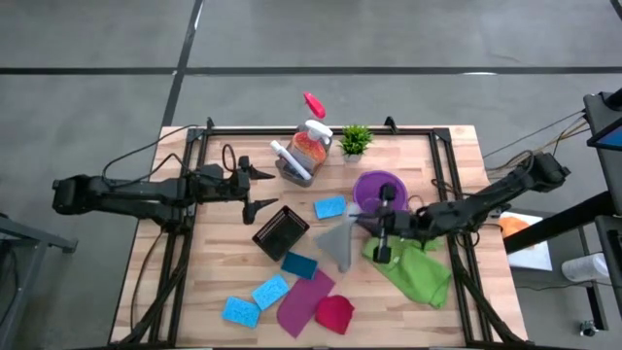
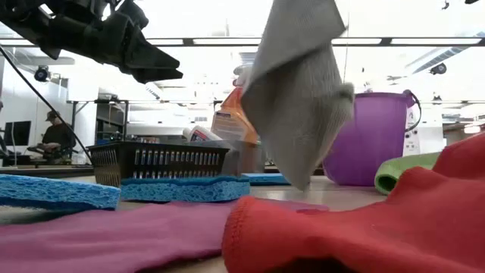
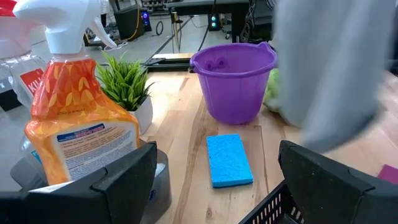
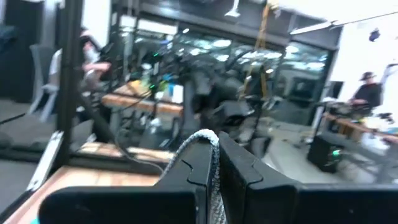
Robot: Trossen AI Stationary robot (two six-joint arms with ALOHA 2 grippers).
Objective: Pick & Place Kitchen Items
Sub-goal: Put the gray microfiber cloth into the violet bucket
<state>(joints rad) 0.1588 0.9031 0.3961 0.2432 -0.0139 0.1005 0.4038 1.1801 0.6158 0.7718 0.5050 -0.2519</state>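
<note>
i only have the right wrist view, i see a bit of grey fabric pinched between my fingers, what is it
Observer: It is a soft grey cloth, lifted off the wooden table by the right gripper and hanging free.
Operator: whats under it
Observer: In the high view it hangs near a black mesh basket, with a round purple plastic bucket just beyond.
Operator: where is the other arm
Observer: The left gripper is open, above the table's left side, beside the basket.
Operator: anything in the basket yet
Observer: The high view shows none.
</note>
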